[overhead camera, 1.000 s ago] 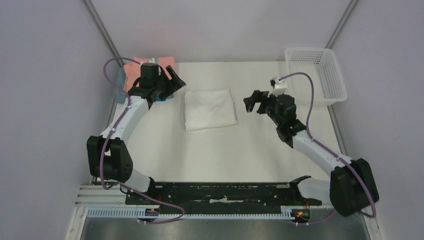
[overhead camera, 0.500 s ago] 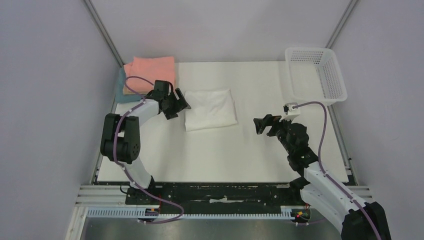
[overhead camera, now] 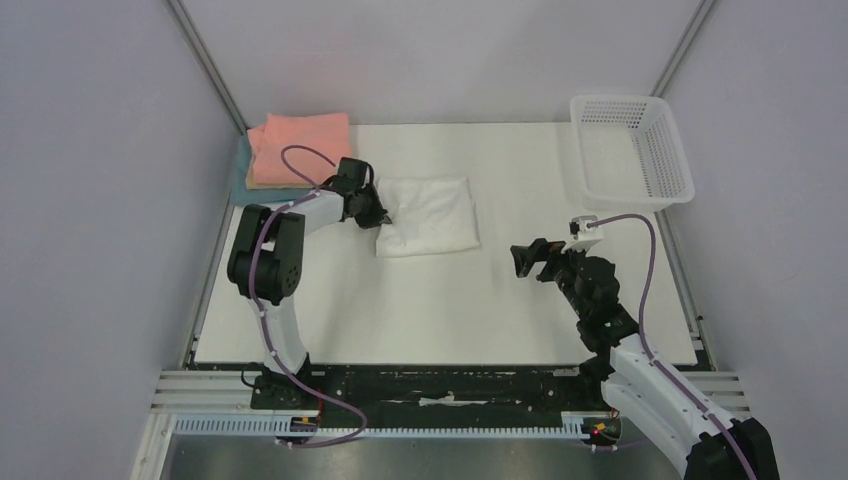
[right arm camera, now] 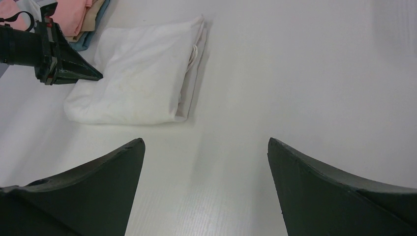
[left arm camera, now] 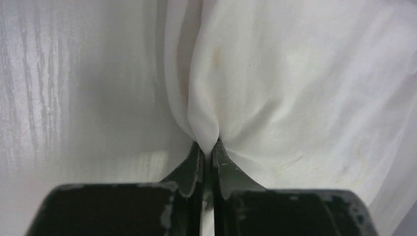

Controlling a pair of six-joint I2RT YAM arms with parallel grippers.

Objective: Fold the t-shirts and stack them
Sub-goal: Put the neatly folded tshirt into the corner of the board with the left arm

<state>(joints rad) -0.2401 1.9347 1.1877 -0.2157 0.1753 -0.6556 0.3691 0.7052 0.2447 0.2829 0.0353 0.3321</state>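
A folded white t-shirt (overhead camera: pixel 432 212) lies on the table a little left of centre, also seen as a white rectangle (right arm camera: pixel 142 73) in the right wrist view. My left gripper (overhead camera: pixel 383 214) is at the shirt's left edge, shut on a pinched ridge of the white t-shirt (left arm camera: pixel 204 130). A salmon-pink folded t-shirt (overhead camera: pixel 300 138) tops a stack at the back left, with a tan layer and a blue one (overhead camera: pixel 242 180) under it. My right gripper (overhead camera: pixel 528 258) hangs open over bare table to the right of the white shirt, nothing between its fingers (right arm camera: pixel 110 167).
A white plastic lattice basket (overhead camera: pixel 632 150) stands at the back right corner. The table's left edge runs close beside the stack. The left arm's body (overhead camera: pixel 270 255) stands near the table's left side.
My left gripper moved right from beside the stack to the white shirt's left edge and shut on the cloth, bunching it. My right arm drew back toward the near right, still open.
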